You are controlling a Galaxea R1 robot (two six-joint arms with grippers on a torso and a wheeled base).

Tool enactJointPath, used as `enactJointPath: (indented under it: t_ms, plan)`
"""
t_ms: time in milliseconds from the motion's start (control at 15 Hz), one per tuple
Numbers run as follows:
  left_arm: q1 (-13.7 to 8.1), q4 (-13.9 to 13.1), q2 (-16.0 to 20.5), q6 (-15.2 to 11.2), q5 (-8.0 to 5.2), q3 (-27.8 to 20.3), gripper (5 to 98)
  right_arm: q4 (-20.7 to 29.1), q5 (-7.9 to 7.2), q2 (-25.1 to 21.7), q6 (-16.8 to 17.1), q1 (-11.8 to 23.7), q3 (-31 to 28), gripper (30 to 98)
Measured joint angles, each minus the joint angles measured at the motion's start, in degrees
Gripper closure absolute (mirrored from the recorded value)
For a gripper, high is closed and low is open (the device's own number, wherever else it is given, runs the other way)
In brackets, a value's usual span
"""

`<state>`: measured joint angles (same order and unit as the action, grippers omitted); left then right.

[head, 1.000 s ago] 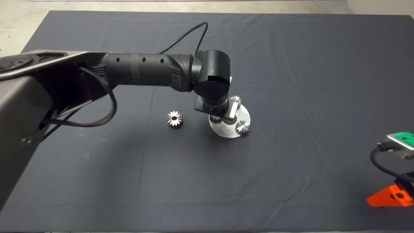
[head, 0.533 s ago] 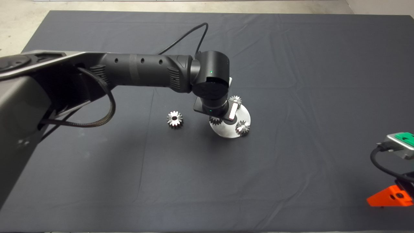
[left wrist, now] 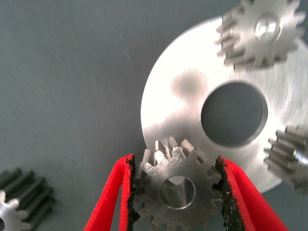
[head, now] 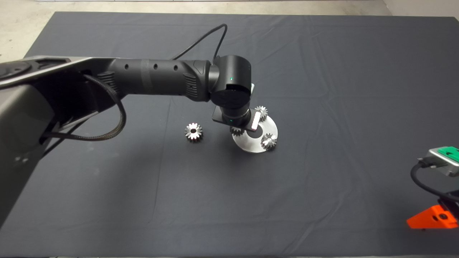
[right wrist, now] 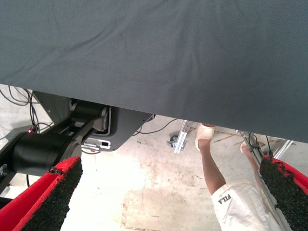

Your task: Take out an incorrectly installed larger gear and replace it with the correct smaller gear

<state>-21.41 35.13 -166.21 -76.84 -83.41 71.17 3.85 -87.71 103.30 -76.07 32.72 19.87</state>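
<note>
My left gripper (head: 239,125) (left wrist: 175,166) is shut on the smaller gear (left wrist: 177,188), a short-toothed silver gear pinched between both pads. It sits over the near-left rim of the round metal plate (head: 263,126) (left wrist: 168,106), partly visible under the wrist in the head view (head: 236,131). I cannot tell whether it rests on the plate. The larger gear (head: 193,132) (left wrist: 21,202), with long teeth and a dark centre hole, lies on the mat left of the plate. My right gripper (head: 435,216) is parked at the lower right edge, open and empty.
Two more small gears (head: 261,111) (head: 269,141) stand on the plate around its centre hole (head: 255,134). The right wrist view shows the floor past the mat's edge, the robot base (right wrist: 53,149) and a person's leg (right wrist: 211,166).
My left arm has shifted slightly left and toward the back, carrying the gear with it along the plate's rim. The right arm and the gear on the mat have not moved.
</note>
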Motion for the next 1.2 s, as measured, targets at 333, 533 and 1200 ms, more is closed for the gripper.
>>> enactJointPath:
  t_ms: [333,533,1200]
  plan:
    - [0.0,0.7,-0.1,-0.3,0.02,-0.1,70.1,0.0,0.00,0.0,0.0,0.0,0.0,30.8]
    - [0.0,0.7,-0.1,-0.4,0.02,-0.2,70.2,0.0,0.00,0.0,0.0,0.0,0.0,30.8]
    - [2.2,6.2,0.2,-1.5,-0.49,-3.4,70.5,0.0,0.00,0.0,0.0,0.0,0.0,30.8]
